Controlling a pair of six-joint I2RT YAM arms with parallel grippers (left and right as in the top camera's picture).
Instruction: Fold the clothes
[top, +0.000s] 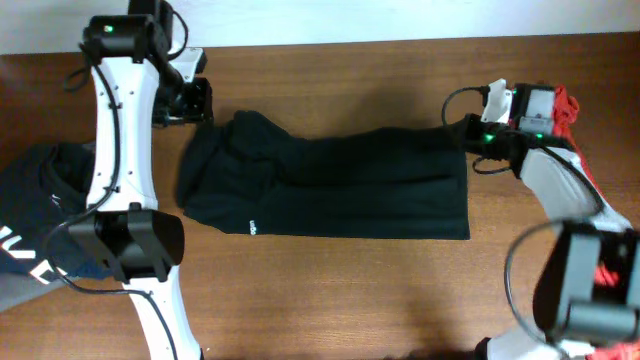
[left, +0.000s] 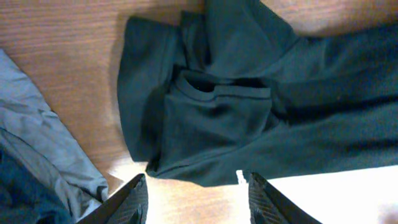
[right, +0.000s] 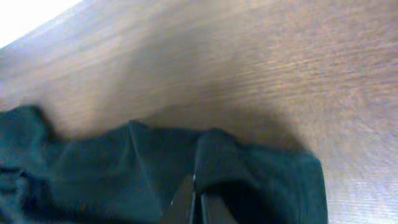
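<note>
Black garment (top: 340, 185): flat mid-tabletop (top: 350, 290), left end bunched, right edge straight.
Left pincer (left: 193, 199): apart, empty, above the bunched end.
Right pincer (right: 196, 208): together, clamped on far right corner.
Room: bare wood along near side.

The right jaws are showing only their tips, pressed together at the bottom edge of the wrist view. Whether the black garment (right: 124, 168) is pinched between them is not showing. That cloth is running off the left and bottom edges around the jaws.

Left of the spread left jaws, a grey garment (left: 43, 137) is getting cut off by the frame. From overhead, white lettering (top: 18, 245) is being sliced by the left edge, and the tiny white mark (top: 253, 226) is proving too small to read.
</note>
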